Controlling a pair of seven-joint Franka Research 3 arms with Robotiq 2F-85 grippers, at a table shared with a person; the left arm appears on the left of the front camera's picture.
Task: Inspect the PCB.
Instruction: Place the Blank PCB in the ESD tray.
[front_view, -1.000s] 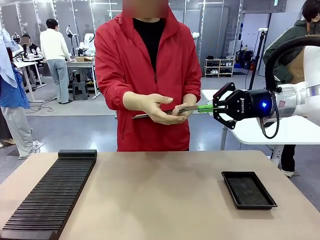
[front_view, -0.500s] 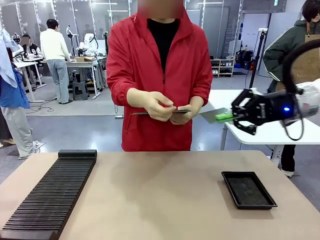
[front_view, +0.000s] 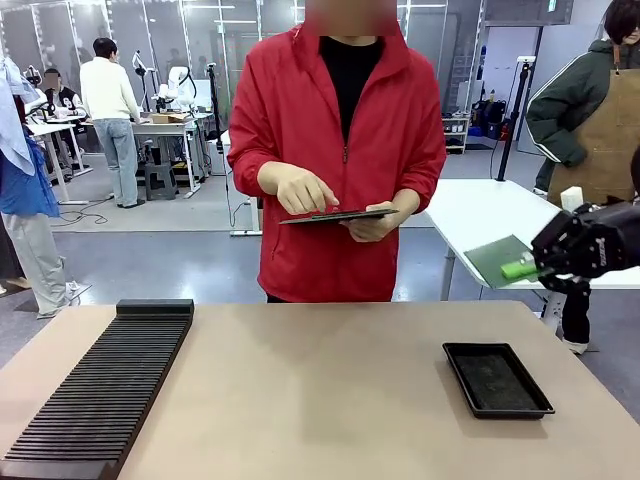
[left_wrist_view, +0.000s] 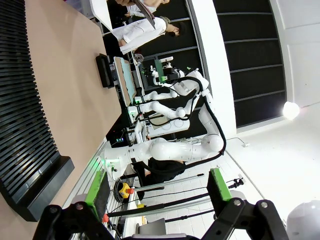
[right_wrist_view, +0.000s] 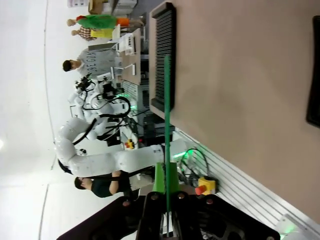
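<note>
The PCB (front_view: 493, 259), a thin green board, is shown in the front view held in the air above the black tray (front_view: 461, 381), well apart from it and tilted. One edge of the board is clamped between the green pads of the right pincer (front_view: 522, 268), whose black body is seen to the right of the tray, higher up. The tray is laid flat on the surface (front_view: 330, 390). A black slotted rack (front_view: 100, 390) is placed on the same surface, well apart from the tray on its left. Beyond the tray and to its left, a person in a red jacket (front_view: 300, 120) is seen holding a dark tablet (front_view: 335, 215) level on one hand (front_view: 375, 227), while the other hand (front_view: 298, 190) is set on its top.

In the left wrist view, the left pincer (left_wrist_view: 157, 175) is shown with its two fingers (left_wrist_view: 97, 187) spread wide apart and nothing gripped between them. The tray (left_wrist_view: 103, 70) is seen small and far off, and the slotted rack (left_wrist_view: 25, 115) lies nearer the camera than the tray.

In the right wrist view, the PCB (right_wrist_view: 166, 100) is seen edge-on as a thin green line rising from the right pincer (right_wrist_view: 167, 186), which is closed tightly on its lower end. The tray (right_wrist_view: 315, 75) is cut by the picture's edge, and the slotted rack (right_wrist_view: 163, 55) is seen well apart from it, across the surface (right_wrist_view: 240, 100).
</note>
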